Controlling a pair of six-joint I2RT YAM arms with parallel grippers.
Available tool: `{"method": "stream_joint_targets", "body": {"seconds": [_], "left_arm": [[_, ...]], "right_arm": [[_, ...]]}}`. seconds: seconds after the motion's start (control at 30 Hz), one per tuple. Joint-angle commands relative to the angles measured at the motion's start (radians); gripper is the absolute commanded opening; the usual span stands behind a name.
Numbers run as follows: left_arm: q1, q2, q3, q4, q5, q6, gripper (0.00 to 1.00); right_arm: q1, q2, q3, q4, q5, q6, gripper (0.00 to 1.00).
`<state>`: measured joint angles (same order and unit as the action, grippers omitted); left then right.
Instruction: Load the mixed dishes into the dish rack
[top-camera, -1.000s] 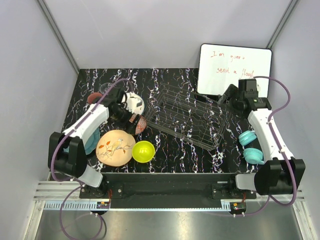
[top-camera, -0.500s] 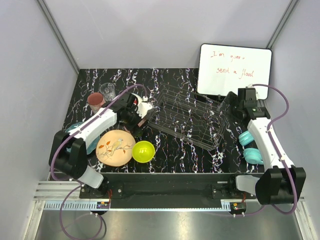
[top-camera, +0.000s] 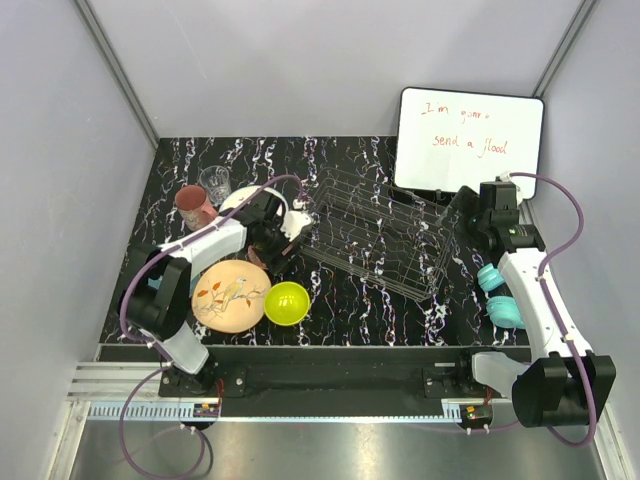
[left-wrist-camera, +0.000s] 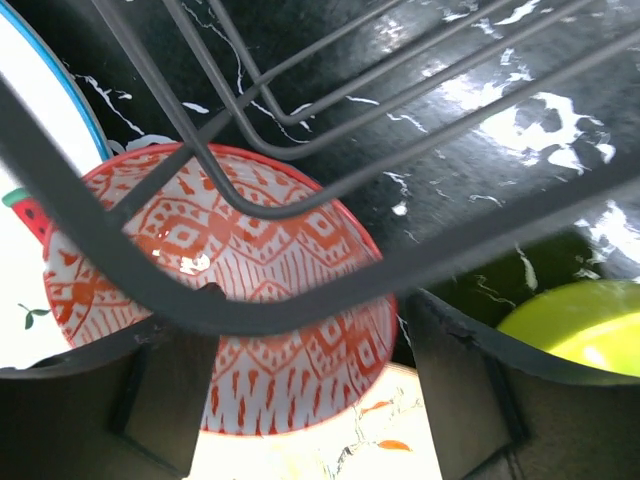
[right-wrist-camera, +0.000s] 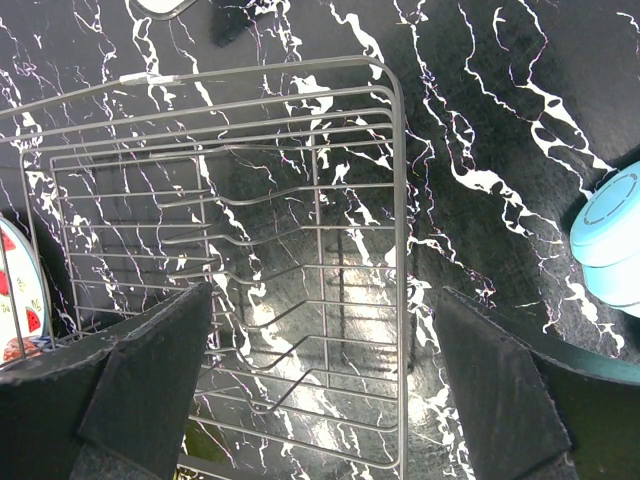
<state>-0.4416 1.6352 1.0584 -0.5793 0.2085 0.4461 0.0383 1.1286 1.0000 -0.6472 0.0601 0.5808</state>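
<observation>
Table: black marble-look top (top-camera: 400, 310) with white veins.
Middle: dark wire dish rack (top-camera: 375, 235).
Near left: peach bird-pattern plate (top-camera: 232, 295), with the lime-green bowl (top-camera: 287, 303) just beside it.
Far left: pink mug (top-camera: 193, 205) and clear glass (top-camera: 215, 183), close together.
Right edge: small teal curved objects (top-camera: 495, 277).
Back right: white whiteboard with red writing (top-camera: 470, 125).

Bright overhead light, perhaps blurred close-ups

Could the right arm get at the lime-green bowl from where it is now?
Probably not easily. The round lime-green bowl sits far over at the near left, and the dark wire dish rack lies between it and the right gripper, which hangs open over the rack's right end.
</observation>
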Motion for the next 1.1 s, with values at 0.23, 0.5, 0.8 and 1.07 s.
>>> {"method": "stream_joint_targets", "body": {"seconds": [0.23,0.5,0.8,1.07], "left_arm": [[-0.012,0.025,-0.025,0.102,-0.052,0.014,0.38],[-0.012,-0.043,-0.018,0.073,-0.101,-0.007,0.0],[0.007,-0.233,0.118,-0.172,-0.115,-0.021,0.0],[0.023,-0.237,0.572,-0.422,0.121,-0.104,0.0]], "right_arm": [[0.0,-0.041,-0.003,0.026,0.02,0.011,1.0],[0.003,-0.072,-0.035,0.026,0.029,0.013,1.0],[0.002,-0.07,-0.058,0.04,0.079,0.007,0.99],[0.002,0.051,0.002,0.144,0.184,0.003,1.0]]}}
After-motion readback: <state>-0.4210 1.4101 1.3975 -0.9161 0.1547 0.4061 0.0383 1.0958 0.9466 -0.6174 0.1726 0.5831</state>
